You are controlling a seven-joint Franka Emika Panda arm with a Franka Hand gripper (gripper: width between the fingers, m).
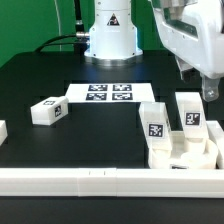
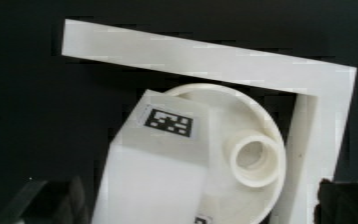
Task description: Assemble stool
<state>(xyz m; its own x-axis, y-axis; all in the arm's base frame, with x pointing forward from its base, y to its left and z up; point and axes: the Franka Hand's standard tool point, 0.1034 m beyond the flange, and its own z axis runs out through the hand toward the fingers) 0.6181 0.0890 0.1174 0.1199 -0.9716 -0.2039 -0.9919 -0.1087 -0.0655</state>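
Note:
In the wrist view the stool's round white seat (image 2: pixel 185 170) fills the middle, showing a round socket beside a standing leg with a square tag. My gripper (image 2: pixel 197 205) is open, with one dark finger (image 2: pixel 51 200) on each side of the seat's rim and a gap showing at the other finger (image 2: pixel 345 198). In the exterior view the gripper (image 1: pixel 208 94) hangs over the cluster of white parts at the exterior view's right, where the seat (image 1: pixel 182 152) lies low under two tagged legs (image 1: pixel 155 121) (image 1: pixel 191 112). A loose leg (image 1: pixel 48 111) lies at the left.
The marker board (image 1: pixel 110 93) lies in front of the robot base. White border rails (image 1: pixel 100 182) run along the table's front edge and meet in a corner (image 2: pixel 309 85) at the seat's front right. Another white part (image 1: pixel 2 130) shows at the exterior view's left edge.

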